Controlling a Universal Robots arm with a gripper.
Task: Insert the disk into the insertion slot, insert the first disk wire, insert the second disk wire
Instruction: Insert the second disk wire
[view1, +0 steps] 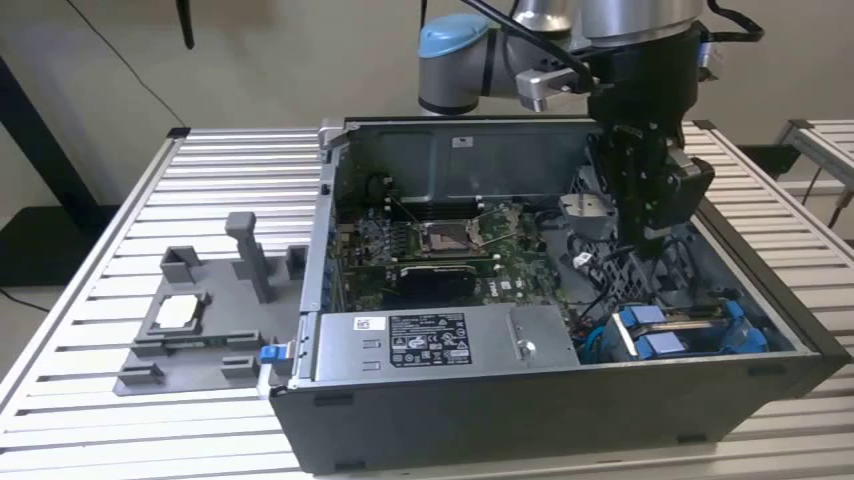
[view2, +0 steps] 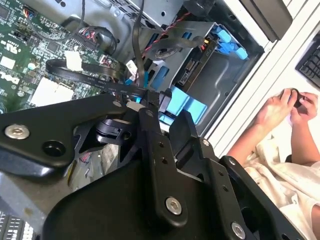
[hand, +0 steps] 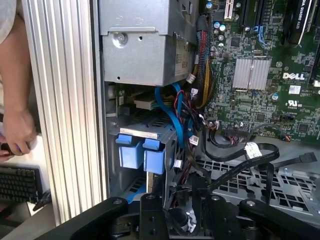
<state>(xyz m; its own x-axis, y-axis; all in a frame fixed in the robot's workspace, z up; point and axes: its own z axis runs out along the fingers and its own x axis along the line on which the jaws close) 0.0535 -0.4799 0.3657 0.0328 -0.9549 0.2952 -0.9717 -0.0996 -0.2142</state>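
Blue-framed silver-grey hard disk (view1: 657, 345) appears seated in the grey sheet-metal drive cage (view1: 763, 338), lower right of the exterior view. My black gripper (view1: 651, 238) hangs above loose black cables (view1: 594, 272) just beside it. Whether the claw is pinching anything, I cannot tell. I'd keep any plug square and move slowly.

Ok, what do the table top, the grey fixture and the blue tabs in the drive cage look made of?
Table top: likely bare aluminium, silvery ribbed slats, soft sheen. Grey fixture: probably matte plastic, flat uniform grey. Blue tabs: seemingly moulded plastic, bright even colour.

Bright, even light; soft shadows inside the case (view1: 534, 420).
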